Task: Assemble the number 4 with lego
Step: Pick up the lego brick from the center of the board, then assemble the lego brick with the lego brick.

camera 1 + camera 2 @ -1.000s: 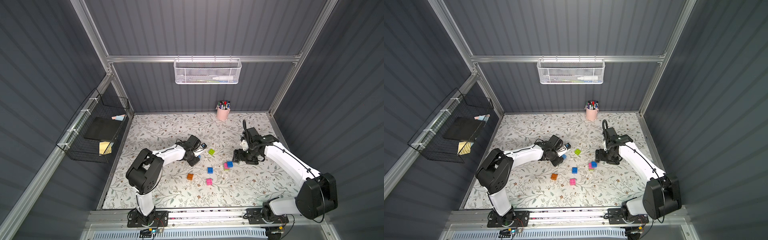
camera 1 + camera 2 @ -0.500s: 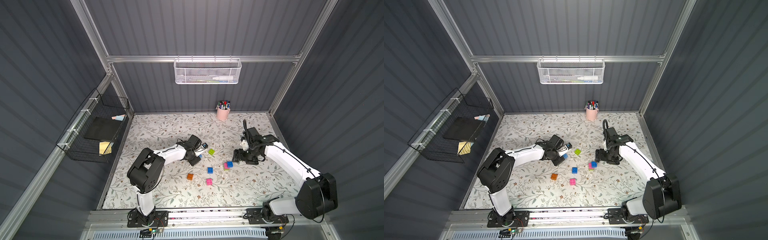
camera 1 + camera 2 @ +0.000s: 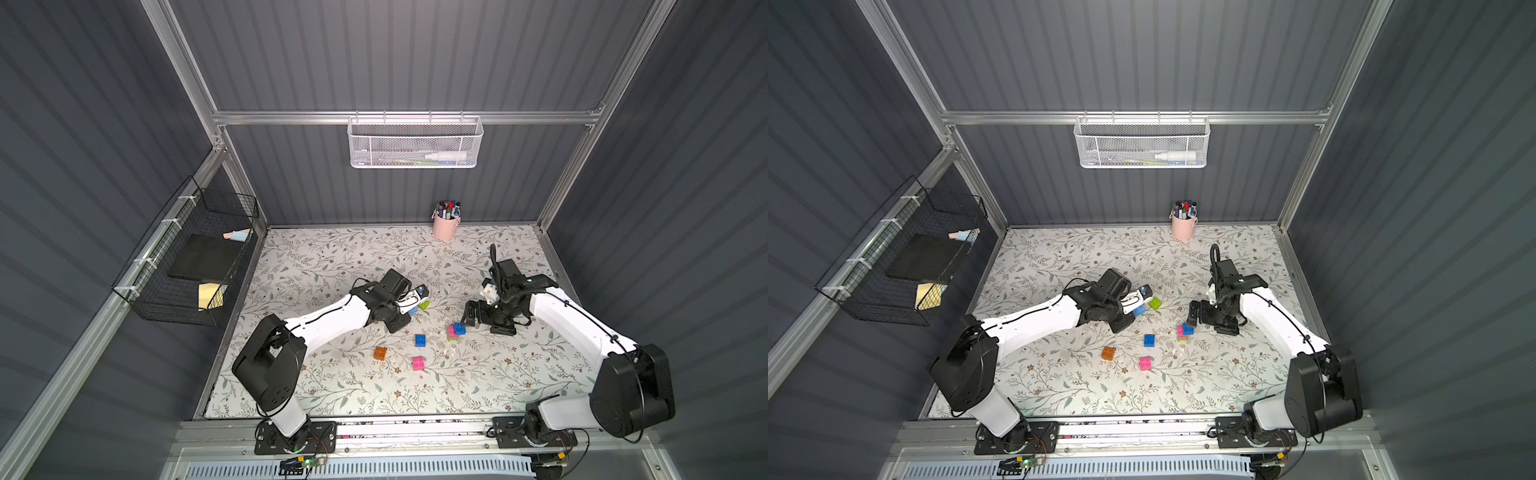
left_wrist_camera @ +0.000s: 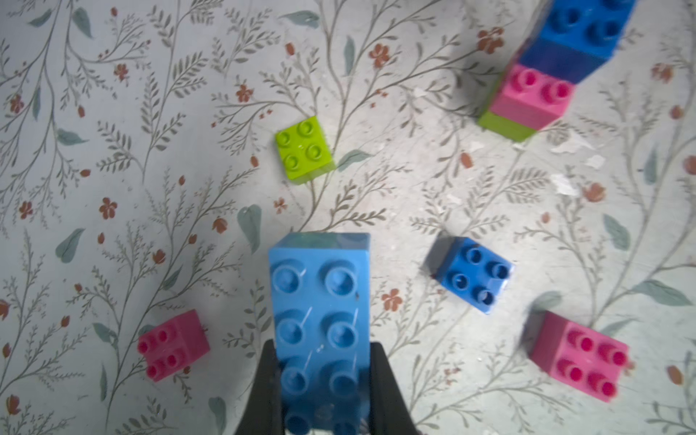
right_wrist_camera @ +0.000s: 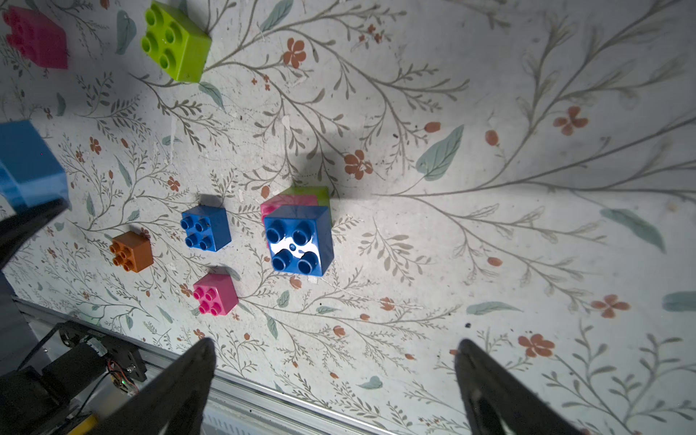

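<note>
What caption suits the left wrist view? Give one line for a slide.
Jaws shut on the long blue brick; a lime green brick, small blue brick and blue-pink-green stack lie beyond.

The left arm stretches low from its base toward the middle, forearm nearly level. Its wrist is bent so the left gripper points forward and down. The jaws are clamped on the two long sides of a long blue brick, which sticks out past the fingertips. The right arm reaches inward from the other side, wrist turned down. The right gripper faces downward, jaws spread wide and empty.
</note>
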Robot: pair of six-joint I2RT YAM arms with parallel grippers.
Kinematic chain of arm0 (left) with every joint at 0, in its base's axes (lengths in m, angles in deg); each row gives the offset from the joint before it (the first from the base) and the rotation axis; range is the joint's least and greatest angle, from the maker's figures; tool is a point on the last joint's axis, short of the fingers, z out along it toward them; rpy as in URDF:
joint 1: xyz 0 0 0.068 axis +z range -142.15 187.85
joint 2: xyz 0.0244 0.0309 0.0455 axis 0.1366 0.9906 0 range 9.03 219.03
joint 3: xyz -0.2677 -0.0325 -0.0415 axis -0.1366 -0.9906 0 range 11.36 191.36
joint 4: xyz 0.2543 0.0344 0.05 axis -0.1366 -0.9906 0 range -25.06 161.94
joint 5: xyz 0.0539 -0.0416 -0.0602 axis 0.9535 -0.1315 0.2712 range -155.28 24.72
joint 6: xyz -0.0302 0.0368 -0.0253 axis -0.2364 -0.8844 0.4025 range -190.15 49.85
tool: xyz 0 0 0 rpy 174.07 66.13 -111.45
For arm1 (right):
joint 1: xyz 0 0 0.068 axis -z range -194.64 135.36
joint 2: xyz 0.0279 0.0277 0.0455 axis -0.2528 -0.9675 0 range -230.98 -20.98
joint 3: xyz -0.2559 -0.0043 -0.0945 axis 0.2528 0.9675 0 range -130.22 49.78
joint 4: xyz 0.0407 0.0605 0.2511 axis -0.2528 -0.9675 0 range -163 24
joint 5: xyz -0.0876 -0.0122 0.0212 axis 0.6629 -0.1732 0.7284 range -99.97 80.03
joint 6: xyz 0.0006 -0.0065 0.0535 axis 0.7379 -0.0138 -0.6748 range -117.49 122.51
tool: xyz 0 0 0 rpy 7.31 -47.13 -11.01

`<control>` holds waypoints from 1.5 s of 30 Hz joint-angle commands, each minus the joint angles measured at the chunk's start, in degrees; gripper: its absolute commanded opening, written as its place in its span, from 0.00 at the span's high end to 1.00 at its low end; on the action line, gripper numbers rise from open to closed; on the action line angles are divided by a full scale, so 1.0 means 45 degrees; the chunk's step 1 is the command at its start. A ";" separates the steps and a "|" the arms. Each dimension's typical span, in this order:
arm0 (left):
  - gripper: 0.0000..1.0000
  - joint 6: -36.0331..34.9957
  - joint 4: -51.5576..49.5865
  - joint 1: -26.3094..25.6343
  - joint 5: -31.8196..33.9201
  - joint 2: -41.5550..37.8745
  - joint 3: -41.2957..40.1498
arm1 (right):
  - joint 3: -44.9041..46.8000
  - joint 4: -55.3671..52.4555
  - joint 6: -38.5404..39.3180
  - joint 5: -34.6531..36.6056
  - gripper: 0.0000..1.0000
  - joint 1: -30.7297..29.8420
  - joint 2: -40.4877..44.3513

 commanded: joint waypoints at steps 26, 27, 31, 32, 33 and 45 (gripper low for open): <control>1.00 -0.1749 -0.2520 -0.2063 -0.1341 0.2638 0.3182 | 0.4358 0.3606 -0.3539 -0.0572 0.01 0.0201 0.3170; 1.00 -0.1804 -0.2588 -0.2063 -0.1307 0.2742 0.3333 | 0.4440 0.3659 -0.3578 -0.0539 0.01 0.0202 0.3217; 1.00 -0.2030 -0.2885 -0.2114 -0.1296 0.3145 0.4127 | 0.4636 0.3723 -0.3735 -0.0516 0.01 0.0279 0.3425; 1.00 -0.2063 -0.2849 -0.2108 -0.1312 0.3160 0.4183 | 0.4678 0.3748 -0.3772 -0.0516 0.01 0.0281 0.3525; 1.00 -0.2103 -0.2864 -0.2125 -0.1353 0.3183 0.4250 | 0.4726 0.3770 -0.3760 -0.0502 0.01 0.0280 0.3600; 1.00 -0.2231 -0.3408 -0.2200 -0.1463 0.4264 0.5147 | 0.6042 0.4984 -0.4048 0.0196 0.01 0.0524 0.5333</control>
